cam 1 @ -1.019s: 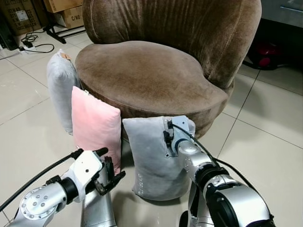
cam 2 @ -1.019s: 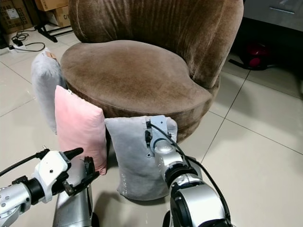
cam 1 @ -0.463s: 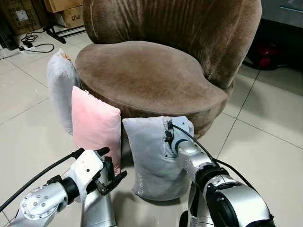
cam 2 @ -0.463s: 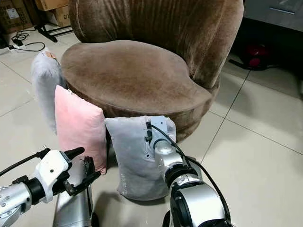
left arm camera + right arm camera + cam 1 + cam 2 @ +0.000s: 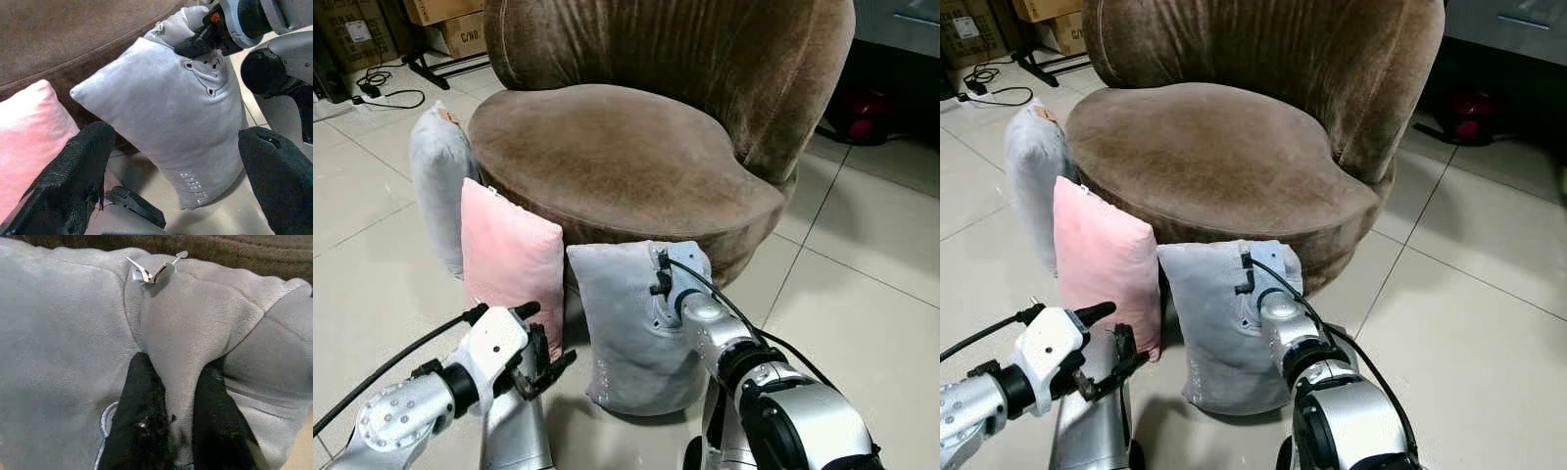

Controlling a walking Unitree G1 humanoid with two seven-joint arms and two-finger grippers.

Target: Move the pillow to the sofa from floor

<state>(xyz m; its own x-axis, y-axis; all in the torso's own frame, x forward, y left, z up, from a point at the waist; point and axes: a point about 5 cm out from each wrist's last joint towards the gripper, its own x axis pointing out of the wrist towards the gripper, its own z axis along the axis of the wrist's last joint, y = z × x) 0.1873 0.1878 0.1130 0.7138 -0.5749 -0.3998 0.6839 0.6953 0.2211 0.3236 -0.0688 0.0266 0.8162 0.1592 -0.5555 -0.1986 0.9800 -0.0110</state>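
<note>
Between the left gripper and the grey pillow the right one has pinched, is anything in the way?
No: in the left wrist view the left gripper faces the grey pillow across bare floor.

Right arm stretched forward, right gripper (image 5: 178, 426) down low with both black fingers (image 5: 142, 416) squeezed together on a pinched fold of fabric. Left arm bent low, left gripper (image 5: 540, 354) hanging free with fingers (image 5: 73, 171) spread wide apart.

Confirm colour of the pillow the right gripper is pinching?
Grey. The pillow has a small bear outline stitched on it, clearest in the left wrist view.
</note>
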